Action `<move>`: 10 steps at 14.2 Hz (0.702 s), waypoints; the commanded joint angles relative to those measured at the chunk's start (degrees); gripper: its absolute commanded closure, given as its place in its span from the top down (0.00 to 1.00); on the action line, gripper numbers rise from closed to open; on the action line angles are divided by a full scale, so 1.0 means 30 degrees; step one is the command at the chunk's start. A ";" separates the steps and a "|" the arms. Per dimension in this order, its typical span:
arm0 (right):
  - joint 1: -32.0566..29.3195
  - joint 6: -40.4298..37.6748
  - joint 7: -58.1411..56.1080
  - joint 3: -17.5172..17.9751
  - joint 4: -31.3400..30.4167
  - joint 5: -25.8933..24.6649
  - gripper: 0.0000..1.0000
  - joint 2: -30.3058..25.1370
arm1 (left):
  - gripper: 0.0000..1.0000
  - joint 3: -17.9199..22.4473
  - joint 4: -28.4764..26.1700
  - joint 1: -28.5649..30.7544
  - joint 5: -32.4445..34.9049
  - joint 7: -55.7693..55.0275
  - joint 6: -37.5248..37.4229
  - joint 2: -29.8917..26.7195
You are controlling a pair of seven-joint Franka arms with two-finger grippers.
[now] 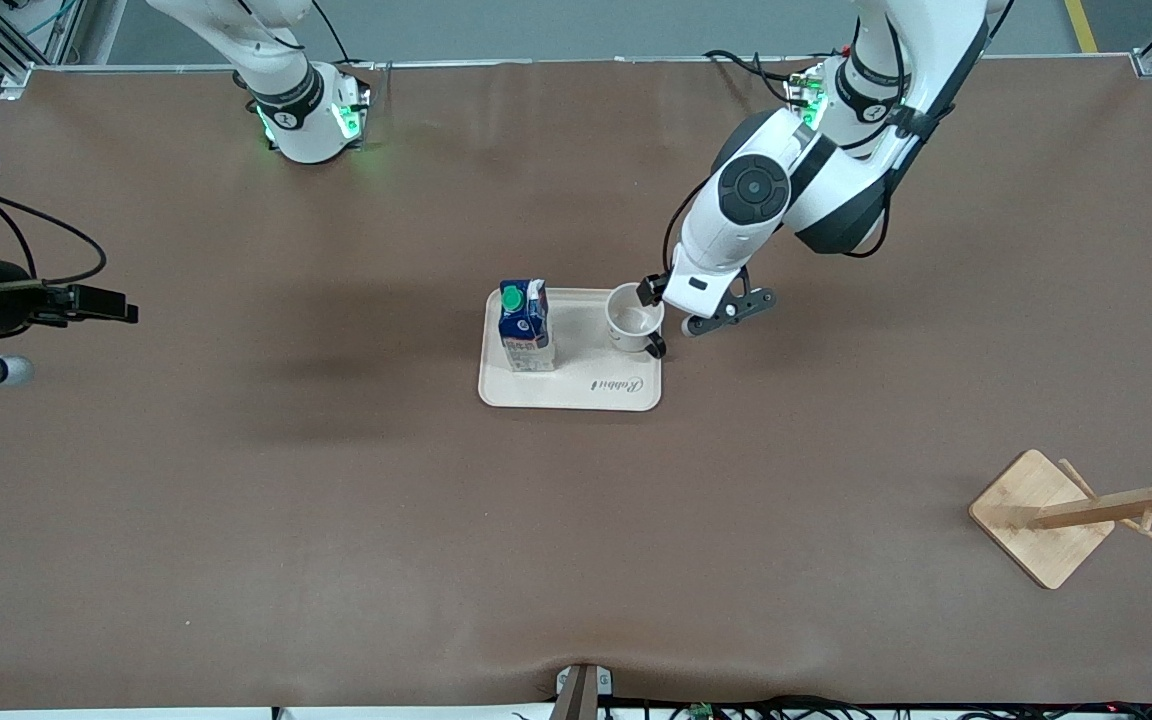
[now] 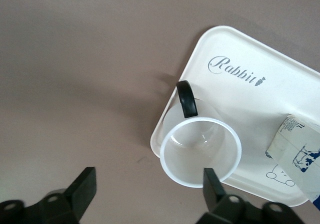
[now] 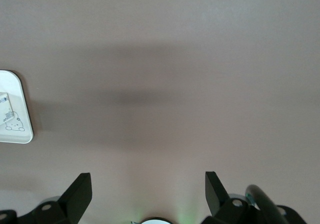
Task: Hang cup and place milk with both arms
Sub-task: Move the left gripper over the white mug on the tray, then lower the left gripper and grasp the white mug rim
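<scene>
**Cup pickup under way, milk waiting**

Fingers of my left gripper point(image 2: 145, 191) are spread wide and hold nothing. In the left wrist view one finger point(image 2: 212, 184) overlaps the rim of the cup point(image 2: 201, 151), while the other finger point(image 2: 82, 186) hangs over bare table off the tray's edge. So I judge the step in hand to be the approach to the cup, with no grasp made yet. The cup stands upright on the white tray point(image 1: 576, 395), at the corner toward my left arm's end, its black handle point(image 2: 187, 98) pointing toward the front camera.

Next I would need to straddle the cup wall, or the handle, before closing, then carry it to the wooden rack point(image 1: 1086, 510), which stands well apart near the left arm's end of the table.

My right gripper point(image 1: 126, 310) waits, open and empty, over bare table at the right arm's end.

The milk point(image 1: 524, 328) stands upright on the same tray, beside the cup toward my right arm's end.

"Rabbit" is printed in script on the tray point(image 2: 236, 69). Small print on the carton's blue and white label is too fine to read.
</scene>
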 commanded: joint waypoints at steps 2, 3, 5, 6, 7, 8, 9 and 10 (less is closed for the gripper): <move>-0.0240 -0.0985 0.0209 0.0182 0.0087 0.0154 1.00 0.0072 | 0.80 -0.0031 -0.0517 -0.0282 0.0160 -0.0602 0.1558 0.0719; -0.0037 -0.1280 0.0325 0.0182 0.0058 0.0213 1.00 0.0130 | 0.76 -0.0002 -0.0606 -0.0457 0.0189 -0.0747 0.1909 0.1041; 0.0722 -0.1546 0.2306 0.0240 -0.0029 0.0301 1.00 0.0131 | 0.73 -0.0002 -0.0636 -0.0517 0.1324 -0.1563 0.2264 0.1831; 0.1132 -0.1953 0.3449 0.0241 -0.0030 0.0301 1.00 0.0102 | 0.73 -0.0031 -0.0607 -0.0576 0.2028 -0.2294 0.2525 0.2299; 0.1572 -0.2073 0.4244 0.0270 -0.0030 0.0330 1.00 0.0043 | 0.72 -0.0031 -0.0606 -0.0750 0.2586 -0.3113 0.3137 0.2797; 0.2011 -0.2074 0.4629 0.0270 0.0057 0.0359 1.00 -0.0015 | 0.72 -0.0002 -0.0606 -0.0868 0.2997 -0.3730 0.3491 0.3208; 0.2566 -0.2045 0.4923 0.0299 0.0174 0.0708 1.00 -0.0016 | 0.68 -0.0002 -0.0606 -0.0898 0.3524 -0.4230 0.3611 0.3531; 0.3065 -0.1958 0.5361 0.0270 0.0320 0.1059 1.00 -0.0045 | 0.67 -0.0031 -0.0606 -0.0898 0.3906 -0.4670 0.3641 0.3767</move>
